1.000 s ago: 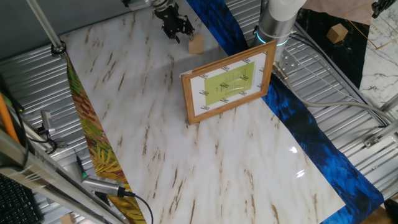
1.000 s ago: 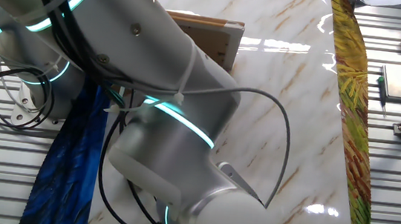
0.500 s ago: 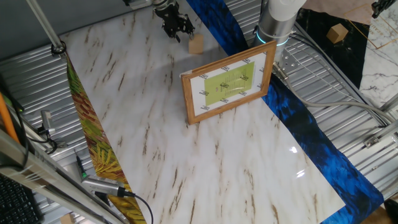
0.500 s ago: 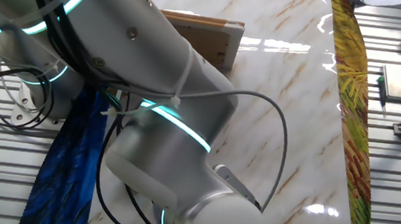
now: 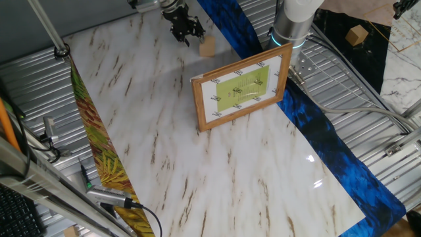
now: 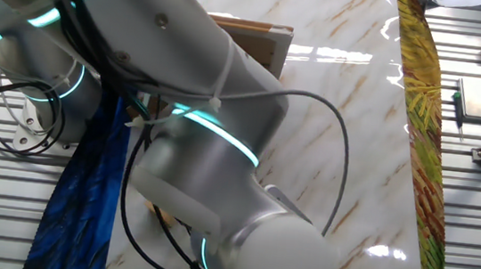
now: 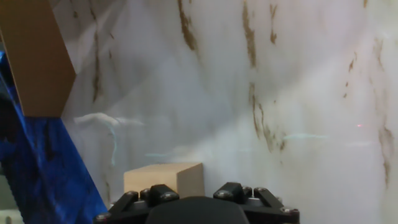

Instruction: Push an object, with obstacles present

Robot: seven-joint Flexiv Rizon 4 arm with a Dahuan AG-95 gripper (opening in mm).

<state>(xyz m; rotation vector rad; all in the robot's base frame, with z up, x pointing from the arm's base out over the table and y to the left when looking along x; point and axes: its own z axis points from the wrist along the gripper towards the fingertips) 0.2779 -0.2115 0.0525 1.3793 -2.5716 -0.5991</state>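
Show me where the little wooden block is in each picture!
One fixed view: block near the top, right of the hand.
The other fixed view: not visible; the arm fills that side.
Hand view: block at the bottom, left of centre.
Shared landmark: blue cloth along the table edge.

Looking down the fingers, the gripper [image 7: 195, 198] fills the bottom edge with its dark knuckles showing, though there's no telling whether the jaws are apart or closed. Just past it, toward the left of frame, the pale wooden block [image 7: 163, 178] sits on the marble table [image 7: 261, 93]. Blue cloth [image 7: 37, 168] runs down the left, and a brown panel [image 7: 34, 56] stands at top left.
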